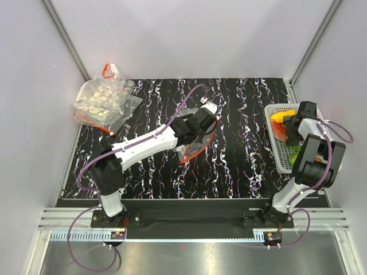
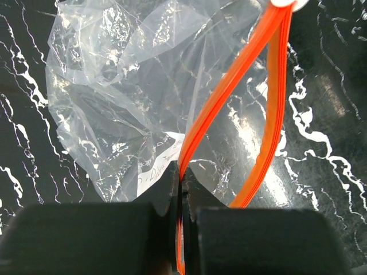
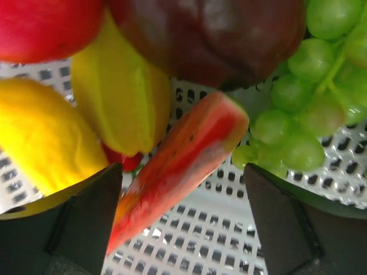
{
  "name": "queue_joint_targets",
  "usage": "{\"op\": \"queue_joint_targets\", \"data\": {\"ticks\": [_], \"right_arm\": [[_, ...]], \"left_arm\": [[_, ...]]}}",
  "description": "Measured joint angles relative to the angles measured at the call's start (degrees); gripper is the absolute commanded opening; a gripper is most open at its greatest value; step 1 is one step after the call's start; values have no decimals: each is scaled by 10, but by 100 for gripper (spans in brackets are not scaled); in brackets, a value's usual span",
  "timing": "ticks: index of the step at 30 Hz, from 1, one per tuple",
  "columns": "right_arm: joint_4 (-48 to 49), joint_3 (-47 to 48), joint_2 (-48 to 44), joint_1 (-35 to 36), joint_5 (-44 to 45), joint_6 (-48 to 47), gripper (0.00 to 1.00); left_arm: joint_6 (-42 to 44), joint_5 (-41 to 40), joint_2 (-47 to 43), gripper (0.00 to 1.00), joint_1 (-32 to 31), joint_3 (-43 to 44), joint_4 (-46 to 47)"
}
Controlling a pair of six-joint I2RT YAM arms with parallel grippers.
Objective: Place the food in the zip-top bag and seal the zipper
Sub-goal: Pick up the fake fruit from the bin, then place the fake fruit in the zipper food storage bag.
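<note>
- Left gripper (image 2: 182, 197): jaws clamped on the zipper (image 2: 274, 114) of the zip-top bag (image 2: 114, 97).
- Right gripper (image 3: 183, 213): jaws wide apart, straddling a watermelon slice (image 3: 183, 154) in the white basket (image 3: 229, 240).

A lab test booth: white panel walls (image 1: 172, 34), aluminium frame posts (image 1: 67, 37), black marbled tabletop (image 1: 246, 114).

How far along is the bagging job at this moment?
Done: nothing; the zip-top bag looks empty. In hand: left jaws shut on its zipper, mouth open; right jaws open over the watermelon slice in the basket. Left: grasp, load, seal.
</note>
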Motion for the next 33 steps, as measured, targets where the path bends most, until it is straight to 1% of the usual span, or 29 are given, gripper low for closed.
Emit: {"op": "queue_joint_targets", "data": {"ticks": [1, 3, 4, 5, 6, 7, 10, 13, 18, 22, 24, 27, 33], "right_arm": [[5, 0, 10, -1, 0, 1, 74], [13, 0, 26, -2, -1, -2, 51], [16, 0, 30, -2, -1, -3, 35], [20, 0, 30, -2, -1, 0, 27], [22, 1, 29, -3, -1, -1, 24], [24, 1, 23, -4, 2, 0, 18], [25, -2, -1, -5, 12, -14, 14], [24, -16, -58, -5, 17, -42, 1], [47, -45, -195, -6, -3, -125, 0], [91, -85, -299, -5, -74, -190, 0], [107, -99, -331, 0, -121, -218, 0], [122, -115, -361, 35, -198, -256, 0], [154, -137, -397, 173, -320, -302, 0]], "left_arm": [[0, 0, 0, 0, 0, 3, -1], [0, 0, 0, 0, -1, 9, -3], [0, 0, 1, 0, -2, 12, -4], [0, 0, 2, 0, -3, 14, -4], [0, 0, 3, 0, -3, 16, -5], [1, -1, 5, 0, -5, 20, -8], [1, -5, 14, 0, -10, 39, -21], [1, -7, 18, 0, -14, 50, -30], [1, -7, 21, 0, -16, 67, -42], [4, -7, 29, 0, -16, 97, -57], [7, -7, 37, 0, -16, 121, -69], [12, -6, 53, 0, -16, 156, -82], [13, -2, 65, 0, -16, 174, -105]]}}
